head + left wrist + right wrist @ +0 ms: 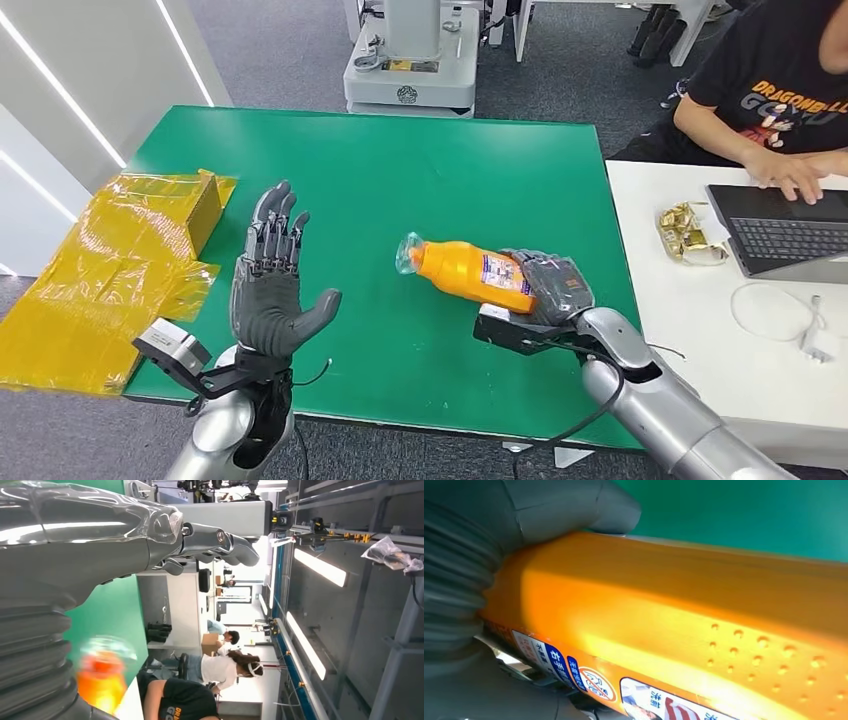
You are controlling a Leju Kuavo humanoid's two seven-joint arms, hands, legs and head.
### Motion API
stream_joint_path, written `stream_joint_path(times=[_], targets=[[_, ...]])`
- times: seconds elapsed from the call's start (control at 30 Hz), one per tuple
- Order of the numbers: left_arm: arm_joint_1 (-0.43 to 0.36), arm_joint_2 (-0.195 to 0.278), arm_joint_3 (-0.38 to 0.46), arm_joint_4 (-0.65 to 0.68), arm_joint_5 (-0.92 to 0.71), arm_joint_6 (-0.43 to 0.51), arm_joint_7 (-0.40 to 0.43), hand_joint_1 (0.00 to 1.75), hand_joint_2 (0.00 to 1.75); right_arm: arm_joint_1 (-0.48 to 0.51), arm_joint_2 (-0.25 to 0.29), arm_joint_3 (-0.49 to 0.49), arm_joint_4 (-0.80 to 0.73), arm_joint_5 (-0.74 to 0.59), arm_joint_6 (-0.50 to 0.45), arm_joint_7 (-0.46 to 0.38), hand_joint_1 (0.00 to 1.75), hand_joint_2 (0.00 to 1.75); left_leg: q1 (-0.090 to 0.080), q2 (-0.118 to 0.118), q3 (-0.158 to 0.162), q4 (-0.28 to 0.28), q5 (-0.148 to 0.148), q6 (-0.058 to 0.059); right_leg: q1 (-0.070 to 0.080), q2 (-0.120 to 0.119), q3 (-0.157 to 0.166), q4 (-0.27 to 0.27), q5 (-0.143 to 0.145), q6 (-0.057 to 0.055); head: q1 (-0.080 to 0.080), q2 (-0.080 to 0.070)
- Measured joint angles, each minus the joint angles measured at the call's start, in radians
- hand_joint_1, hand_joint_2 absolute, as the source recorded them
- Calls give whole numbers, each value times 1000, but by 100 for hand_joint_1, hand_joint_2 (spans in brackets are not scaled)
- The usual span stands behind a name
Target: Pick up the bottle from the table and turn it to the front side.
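One bottle (470, 274) lies gripped at its base by the right hand (548, 288), cap end pointing toward the left hand (272, 285), which is spread and holds nothing.

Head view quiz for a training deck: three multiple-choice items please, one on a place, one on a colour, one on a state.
1. Where is the crumpled yellow plastic wrap?
A. at the green table's left edge
B. under the laptop
C. in the left hand

2. What colour is the bottle's body?
A. blue
B. orange
C. white

3. What is the left hand doing?
A. gripping the bottle
B. pressing the table
C. raised, fingers apart, holding nothing

Answers: 1 A, the yellow plastic wrap lies at the green table edge; 2 B, the bottle in the right hand is orange; 3 C, the left hand is empty.
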Motion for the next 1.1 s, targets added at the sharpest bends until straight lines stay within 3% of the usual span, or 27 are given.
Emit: stream_joint_path(times=[0.1, 0.23, 0.5, 0.7, 1.1], targets=[[1, -2, 0, 0, 2, 8, 6, 0, 175, 60, 17, -85, -42, -88, -102, -48, 175, 175, 0, -1, 0, 0, 0, 0, 0, -1, 0, 0, 0, 0, 0, 0], [0, -2, -1, 1, 29, 13, 12, 0, 175, 142, 36, -179, -103, -196, -166, -110, 175, 175, 0, 0, -1, 0, 0, 0, 0, 0, 0, -1, 0, 0, 0, 0], [-11, -3, -25, 19, 92, -3, 38, 0, 175, 263, 59, -271, -219, -230, -236, -199, 175, 175, 0, 1, -1, 0, 0, 0, 0, 1, -1, -1, 0, 0, 0, 0], [-13, -12, -46, 23, 110, -47, 69, 0, 175, 302, 69, -288, -273, -190, -221, -202, 175, 175, 0, 1, -1, 0, 0, 0, 0, 1, -2, -1, 0, 0, 0, 0], [-48, -48, -75, 30, 177, -214, 138, 0, 175, 305, 88, -280, -314, -126, -49, -174, 175, 175, 0, 1, -1, 0, 0, 0, 0, 1, -2, 0, 0, 0, 0, 0]])
